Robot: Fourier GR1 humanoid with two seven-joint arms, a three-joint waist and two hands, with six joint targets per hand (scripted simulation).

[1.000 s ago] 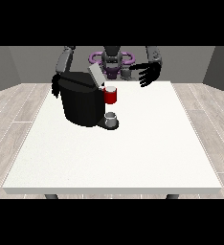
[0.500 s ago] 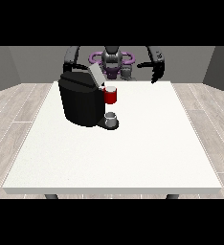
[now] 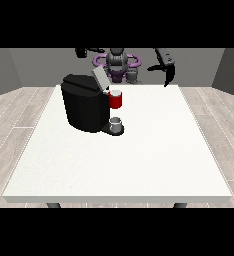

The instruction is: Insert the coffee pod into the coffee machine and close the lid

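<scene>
Risk: the raised lid (image 3: 99,78) of the machine (image 3: 84,102) may be knocked askew if approached from above.

Grey thing (image 3: 116,123), a cup: on the machine's base, below the red thing (image 3: 115,99).

Hand at right (image 3: 167,67): raised well apart, fingers relaxed, nothing held.

Hand at left (image 3: 80,52): fingers cannot be told.

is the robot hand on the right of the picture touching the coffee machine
Apart. The front view shows the robot hand at the view's right raised near the table's far edge, with bare wall and white table between it and the coffee machine.
</scene>
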